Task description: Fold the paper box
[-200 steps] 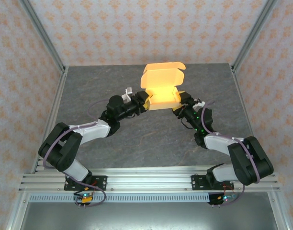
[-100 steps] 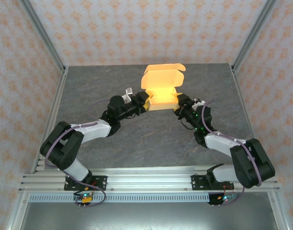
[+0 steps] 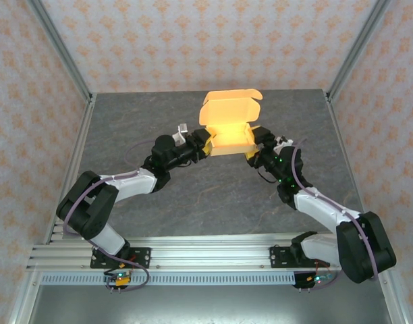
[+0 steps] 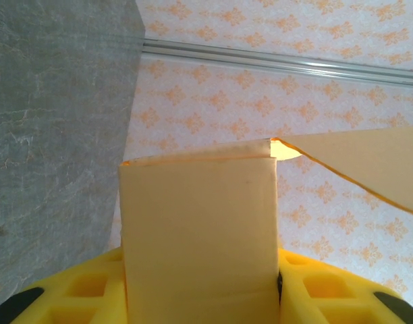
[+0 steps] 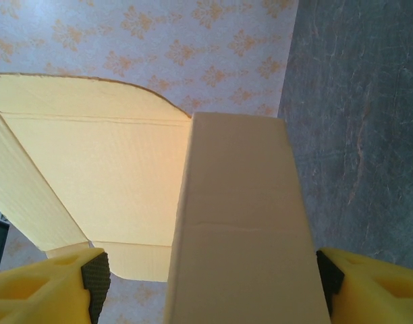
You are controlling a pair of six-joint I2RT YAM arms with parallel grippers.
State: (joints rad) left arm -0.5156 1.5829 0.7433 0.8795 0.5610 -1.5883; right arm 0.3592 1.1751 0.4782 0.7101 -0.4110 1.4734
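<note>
Both arms reach out from the near edge of the grey surface (image 3: 159, 202) and meet at the box (image 3: 228, 138), which sits between the two sets of jaws, towards the far side of the surface.

The left gripper (image 3: 205, 144) is at the box's left end. In its wrist view the tan left flap (image 4: 200, 229) stands between the yellow fingers (image 4: 78, 290) and fills the gap from one to the other, so these jaws are clenched on the box.

The right gripper (image 3: 255, 144) is at the box's right end. In its wrist view the right flap (image 5: 243, 223) rises between the fingers there. Its right edge meets the black pad (image 5: 321, 270) on that side, while a gap shows between its left edge and the other pad. These jaws are not grasping the flap but merely straddle it.

Beyond both jaws the lid (image 3: 230, 111) stands upright and open, glowing bright orange-yellow, with a narrow strip creased along its top edge. Past the lid rises the patterned wall (image 3: 193, 40).
</note>
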